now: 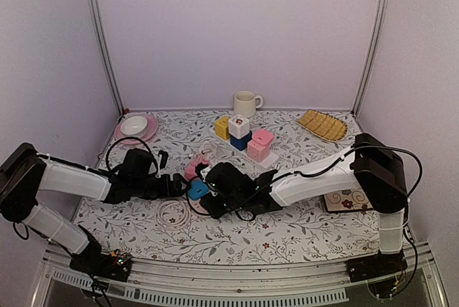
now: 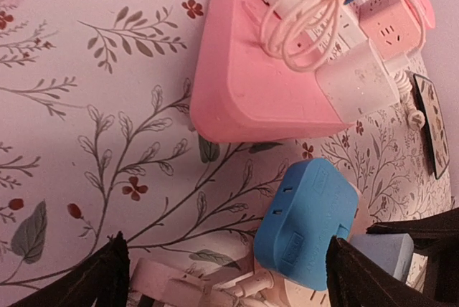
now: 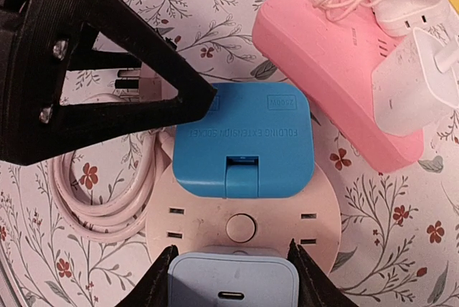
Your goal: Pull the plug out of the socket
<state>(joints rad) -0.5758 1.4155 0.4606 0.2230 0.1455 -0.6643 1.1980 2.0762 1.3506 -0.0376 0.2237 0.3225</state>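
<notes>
The right pincer (image 3: 231,260) clamps the pale blue plug (image 3: 231,287) on the round socket (image 3: 244,227), at the middle of the counter (image 1: 301,229). The left pincer (image 2: 226,249) gapes wide, holding nothing; only the right wrist view shows its finger (image 3: 86,13) touching the blue adapter (image 3: 242,142).

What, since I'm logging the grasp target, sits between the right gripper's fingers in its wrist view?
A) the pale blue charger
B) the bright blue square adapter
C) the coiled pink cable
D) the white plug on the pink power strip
A: the pale blue charger fills the gap between the fingers of the right gripper, seated on the round socket.
</notes>
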